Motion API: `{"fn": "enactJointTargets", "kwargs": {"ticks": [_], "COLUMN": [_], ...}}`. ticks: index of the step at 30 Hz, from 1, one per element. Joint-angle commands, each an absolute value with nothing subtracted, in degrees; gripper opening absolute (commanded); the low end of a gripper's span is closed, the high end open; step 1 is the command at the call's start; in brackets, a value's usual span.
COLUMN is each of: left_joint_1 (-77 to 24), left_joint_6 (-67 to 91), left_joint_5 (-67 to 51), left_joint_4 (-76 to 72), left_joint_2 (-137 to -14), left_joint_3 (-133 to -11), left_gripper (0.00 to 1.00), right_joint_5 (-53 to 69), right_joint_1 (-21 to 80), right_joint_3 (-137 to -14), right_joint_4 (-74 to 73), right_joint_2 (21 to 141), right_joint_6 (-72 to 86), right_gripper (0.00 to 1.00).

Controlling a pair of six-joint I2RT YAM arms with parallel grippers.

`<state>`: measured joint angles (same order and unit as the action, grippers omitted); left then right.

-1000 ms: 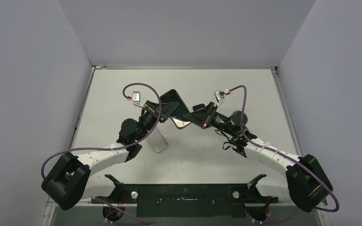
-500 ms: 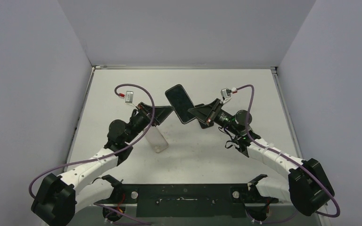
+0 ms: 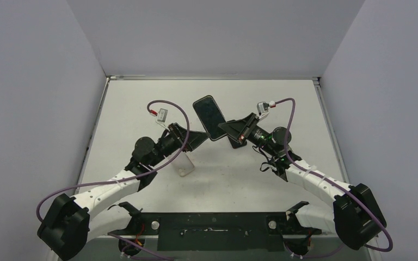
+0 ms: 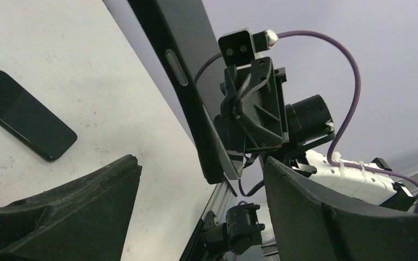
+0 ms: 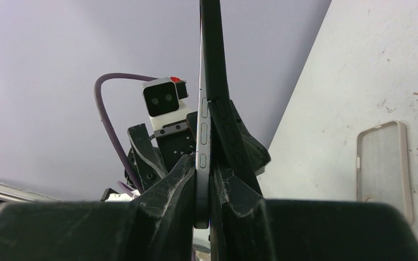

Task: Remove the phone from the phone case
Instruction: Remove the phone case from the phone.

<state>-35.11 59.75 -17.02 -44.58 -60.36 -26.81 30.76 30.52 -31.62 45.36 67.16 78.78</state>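
Phone point(image 3: 207, 111): still partly in its dark case, raised above the desk point(image 3: 141, 109) and clamped near its lower end.
Right end effector point(image 3: 223, 129): clenched on the phone; my wrist view shows the fingers pinching its two faces.
Left end effector point(image 3: 197, 140): released, fingers spread wide with nothing between them, just beside the phone's lower corner.
Other phone case point(image 3: 182, 162): clear and empty, lying flat on the desk under my left arm.
Stage: extraction looks only partly done; setting the phone down likely remains.
Doing it well: peel the dark case fully off the phone, lower it flat well apart from the case, and unclench only once the desk carries it.
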Motion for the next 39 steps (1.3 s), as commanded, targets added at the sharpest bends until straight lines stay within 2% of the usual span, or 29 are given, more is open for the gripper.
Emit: {"fn": "enactJointTargets", "kwargs": {"ticks": [1, 6, 11, 16, 21, 26, 39], "left_joint_1": [-36.7, -37.0, -37.0, -37.0, -37.0, -37.0, -37.3], "left_joint_6": [58.8, 60.5, 63.1, 63.6, 63.1, 63.4, 64.2], "left_joint_5": [-17.9, -15.7, -14.2, -13.0, -13.8, -15.2, -17.6], "left_joint_4": [-46.6, -46.9, -48.5, -49.9, -48.7, -51.0, -55.3], "left_joint_2": [-62.5, -63.2, -62.4, -60.4, -60.0, -61.8, -64.1], "left_joint_3": [-27.7, -26.7, -24.3, -22.2, -22.1, -22.8, -24.0], "left_gripper": [0.8, 0.8, 0.72, 0.71, 0.71, 0.66, 0.68], "right_joint_5": [29.2, 28.9, 28.9, 28.8, 28.6, 29.2, 29.3], "right_joint_1": [31.4, 31.6, 31.6, 31.6, 31.6, 31.7, 32.2], "right_joint_3": [-33.6, -33.4, -33.1, -33.0, -33.0, -33.5, -33.2], "right_joint_4": [52.9, 53.0, 52.9, 52.7, 52.1, 52.0, 51.3], "right_joint_2": [65.7, 65.2, 64.9, 64.6, 64.3, 64.5, 64.2], "right_joint_6": [79.9, 79.9, 79.9, 79.7, 79.4, 79.1, 78.4], "right_gripper": [0.0, 0.0, 0.0, 0.0, 0.0, 0.0, 0.0]}}
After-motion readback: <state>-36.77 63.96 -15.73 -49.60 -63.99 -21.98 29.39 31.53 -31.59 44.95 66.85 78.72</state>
